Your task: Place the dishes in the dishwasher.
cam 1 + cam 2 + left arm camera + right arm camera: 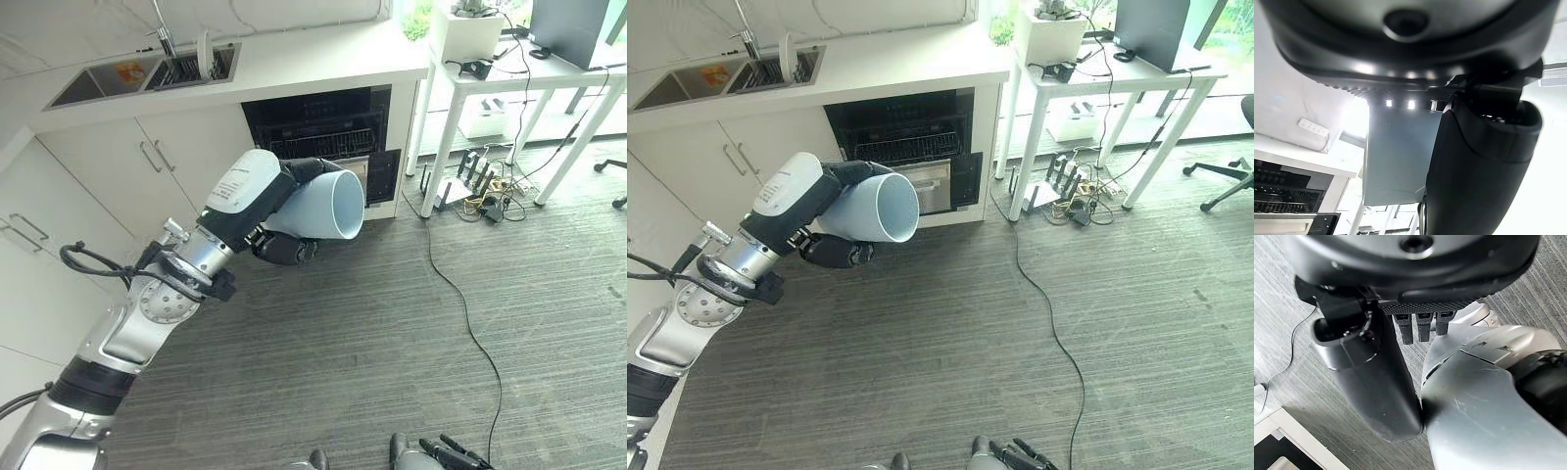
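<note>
Nearest you, the right hand [1400, 328] hangs low by the robot's side over the carpet [392, 333], its fingers straight and relaxed, holding nothing; the head views catch its fingertips at the near edge.

Further out, you have one cup [318, 206], pale blue, clamped in the left hand [284, 245]. Fingers curl over the far side of the cup and the thumb wraps under its near side. The cup lies on its side with the open mouth turned right. It is held in the air above the carpet, in front of the dishwasher [318, 132] and apart from it.

Open room: the carpet between you and the cabinets is bare to the right of the arm, crossed by one black cable [470, 323] that runs from near to the white table [509, 73] at far right. A clutter of small devices and wires sits on the floor under that table, close to the dishwasher's right edge.

Beyond the cup, the dishwasher stands open, one wire rack [318, 145] showing in its dark opening under the counter [323, 59] edge. Left of it are white cabinet doors with bar handles.

Farthest left, one sink [147, 73] is set in the counter, with one white plate [204, 54] standing upright in it and an orange thing, too small to tell, in its left basin.
</note>
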`<state>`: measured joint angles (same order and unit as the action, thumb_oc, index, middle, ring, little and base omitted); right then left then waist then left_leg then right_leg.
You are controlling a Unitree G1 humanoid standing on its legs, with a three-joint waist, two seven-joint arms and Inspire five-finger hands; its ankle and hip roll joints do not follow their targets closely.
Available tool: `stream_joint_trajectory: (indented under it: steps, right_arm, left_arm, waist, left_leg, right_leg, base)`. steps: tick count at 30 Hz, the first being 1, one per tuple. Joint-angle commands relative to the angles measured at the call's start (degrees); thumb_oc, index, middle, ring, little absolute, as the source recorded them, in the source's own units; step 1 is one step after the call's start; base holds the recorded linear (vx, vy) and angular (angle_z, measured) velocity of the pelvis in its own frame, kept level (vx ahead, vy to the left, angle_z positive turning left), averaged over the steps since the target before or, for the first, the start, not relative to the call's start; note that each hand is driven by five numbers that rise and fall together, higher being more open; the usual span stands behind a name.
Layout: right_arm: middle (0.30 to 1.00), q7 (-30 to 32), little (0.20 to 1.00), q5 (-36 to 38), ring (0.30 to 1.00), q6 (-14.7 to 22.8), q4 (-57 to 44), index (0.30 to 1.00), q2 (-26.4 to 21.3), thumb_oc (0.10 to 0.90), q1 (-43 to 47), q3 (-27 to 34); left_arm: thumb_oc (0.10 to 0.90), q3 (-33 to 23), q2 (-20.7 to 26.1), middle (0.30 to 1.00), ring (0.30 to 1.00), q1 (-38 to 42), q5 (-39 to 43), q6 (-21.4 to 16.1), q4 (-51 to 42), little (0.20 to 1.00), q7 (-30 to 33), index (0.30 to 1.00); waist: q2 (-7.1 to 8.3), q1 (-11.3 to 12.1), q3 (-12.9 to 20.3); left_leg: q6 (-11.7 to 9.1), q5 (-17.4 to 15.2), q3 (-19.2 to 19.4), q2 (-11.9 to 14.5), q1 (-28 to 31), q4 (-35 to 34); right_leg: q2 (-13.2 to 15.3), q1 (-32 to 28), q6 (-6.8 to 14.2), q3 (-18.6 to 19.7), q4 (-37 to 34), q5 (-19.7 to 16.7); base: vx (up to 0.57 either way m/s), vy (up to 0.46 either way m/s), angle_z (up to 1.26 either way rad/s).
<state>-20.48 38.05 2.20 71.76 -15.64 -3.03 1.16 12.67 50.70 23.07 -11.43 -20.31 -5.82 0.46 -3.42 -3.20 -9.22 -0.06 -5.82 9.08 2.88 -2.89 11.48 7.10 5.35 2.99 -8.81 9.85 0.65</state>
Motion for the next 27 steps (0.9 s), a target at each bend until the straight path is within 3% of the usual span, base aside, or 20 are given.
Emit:
stream_joint_trajectory:
  steps: [1,11,20,27]
  right_arm:
    - [0.9,0.2,0.9,-3.1,0.9,0.9,-1.0,0.9,-1.5,0.8,-1.2,0.6]
    - [0.9,-0.6,0.9,-5.6,0.9,0.5,-1.4,0.9,-1.7,0.8,-2.0,0.2]
    - [0.9,0.2,0.9,-7.4,0.9,-0.9,-3.6,0.9,-1.0,0.8,-2.5,-0.6]
    - [0.9,0.0,0.9,-10.0,0.9,-1.3,-4.7,0.9,-1.3,0.8,-3.0,-1.4]
  left_arm:
    - [0.4,-6.2,0.8,0.3,0.3,7.6,4.8,-1.4,-1.7,0.3,3.0,0.3]
    - [0.4,-7.5,1.7,0.3,0.3,7.1,10.2,2.2,-1.6,0.3,3.0,0.3]
    - [0.4,-9.1,-4.1,0.3,0.3,1.2,10.3,2.1,-0.1,0.3,5.0,0.3]
    - [0.4,-8.8,-5.2,0.3,0.3,1.1,8.2,3.7,0.2,0.3,7.9,0.3]
  waist:
    - [-0.81,-1.4,4.3]
    - [-0.5,-0.9,4.5]
    - [0.58,-0.9,4.4]
    - [0.96,-1.0,4.2]
  left_leg:
    - [-2.4,-9.0,-1.7,1.5,-3.7,5.7]
    - [-2.2,-9.3,-1.9,1.4,-3.3,5.7]
    - [-2.1,-9.6,-1.1,1.7,-2.9,5.7]
    - [-2.1,-9.7,-0.3,2.0,-2.6,5.7]
  right_leg:
    - [1.9,-0.3,5.7,-0.7,7.3,12.4]
    - [1.6,-0.9,5.7,-0.8,7.3,12.6]
    - [1.4,-1.0,5.6,-0.5,7.3,12.8]
    - [1.7,-1.2,5.6,-0.9,7.3,12.7]
  base:
    - [0.0,0.0,0.0]
    - [-0.01,0.0,0.01]
    - [-0.01,0.005,0.0]
    - [0.0,0.0,0.0]
